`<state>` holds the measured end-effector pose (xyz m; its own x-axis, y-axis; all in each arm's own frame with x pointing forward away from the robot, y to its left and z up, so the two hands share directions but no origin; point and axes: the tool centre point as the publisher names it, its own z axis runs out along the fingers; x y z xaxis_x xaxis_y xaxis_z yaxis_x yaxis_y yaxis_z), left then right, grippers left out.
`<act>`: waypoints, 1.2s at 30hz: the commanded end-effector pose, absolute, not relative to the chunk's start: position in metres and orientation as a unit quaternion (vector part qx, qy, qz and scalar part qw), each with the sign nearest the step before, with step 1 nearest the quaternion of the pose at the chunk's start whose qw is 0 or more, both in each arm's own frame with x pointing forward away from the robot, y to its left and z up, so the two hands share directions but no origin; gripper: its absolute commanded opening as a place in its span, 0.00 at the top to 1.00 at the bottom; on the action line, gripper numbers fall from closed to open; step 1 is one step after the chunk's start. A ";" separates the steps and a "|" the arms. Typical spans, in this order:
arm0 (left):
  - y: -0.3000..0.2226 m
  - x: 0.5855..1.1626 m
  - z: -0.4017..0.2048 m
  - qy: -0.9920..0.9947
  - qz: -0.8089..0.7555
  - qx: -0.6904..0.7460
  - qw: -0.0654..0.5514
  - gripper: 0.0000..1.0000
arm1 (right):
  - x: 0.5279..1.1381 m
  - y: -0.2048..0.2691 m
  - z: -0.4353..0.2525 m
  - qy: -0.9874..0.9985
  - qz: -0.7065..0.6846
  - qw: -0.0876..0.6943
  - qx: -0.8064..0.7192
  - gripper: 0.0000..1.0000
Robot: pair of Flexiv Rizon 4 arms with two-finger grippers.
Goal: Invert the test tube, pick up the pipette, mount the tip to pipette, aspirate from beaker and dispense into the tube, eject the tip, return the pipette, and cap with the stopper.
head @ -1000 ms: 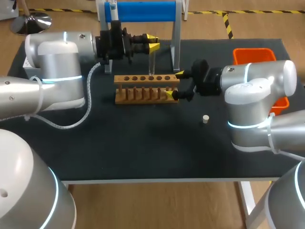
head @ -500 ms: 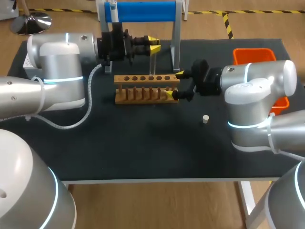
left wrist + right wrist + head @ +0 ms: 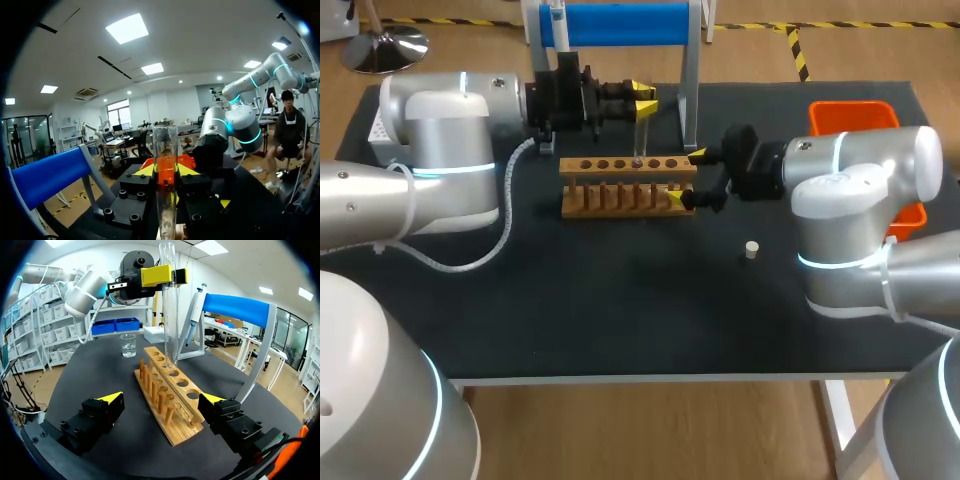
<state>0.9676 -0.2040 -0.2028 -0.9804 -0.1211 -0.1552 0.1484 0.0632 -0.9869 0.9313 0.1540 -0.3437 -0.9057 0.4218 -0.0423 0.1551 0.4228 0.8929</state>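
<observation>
My left gripper (image 3: 641, 96) is shut on a clear test tube (image 3: 639, 130), held upright with its mouth up and its lower end at a hole of the wooden rack (image 3: 628, 185). In the left wrist view the tube (image 3: 165, 150) stands between the yellow tips of the left gripper (image 3: 165, 172). My right gripper (image 3: 687, 177) is open, with the rack's right end between its fingers. From the right wrist view, the rack (image 3: 170, 390) runs ahead of the right gripper (image 3: 162, 400) toward the tube (image 3: 168, 305). A pipette (image 3: 192, 315) hangs on the stand, and a small beaker (image 3: 128, 345) sits to the left of the rack.
A white stopper (image 3: 752, 249) lies on the black mat (image 3: 620, 300) in front of my right arm. An orange bin (image 3: 855, 118) stands at the back right. The blue-barred stand (image 3: 615, 22) rises behind the rack.
My left arm has edged slightly to the right with the tube in its grip. The right arm has not moved.
</observation>
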 end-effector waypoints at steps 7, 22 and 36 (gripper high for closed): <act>-0.203 0.972 -0.209 0.722 -0.685 0.006 0.097 1.00 | 0.931 0.154 -0.344 0.833 0.509 0.131 0.173 0.00; -0.203 0.977 -0.216 0.721 -0.686 0.002 0.096 1.00 | 0.931 0.154 -0.344 0.833 0.509 0.131 0.173 0.00; -0.201 0.978 -0.223 0.723 -0.684 -0.004 0.094 1.00 | 0.931 0.154 -0.344 0.833 0.509 0.131 0.173 0.00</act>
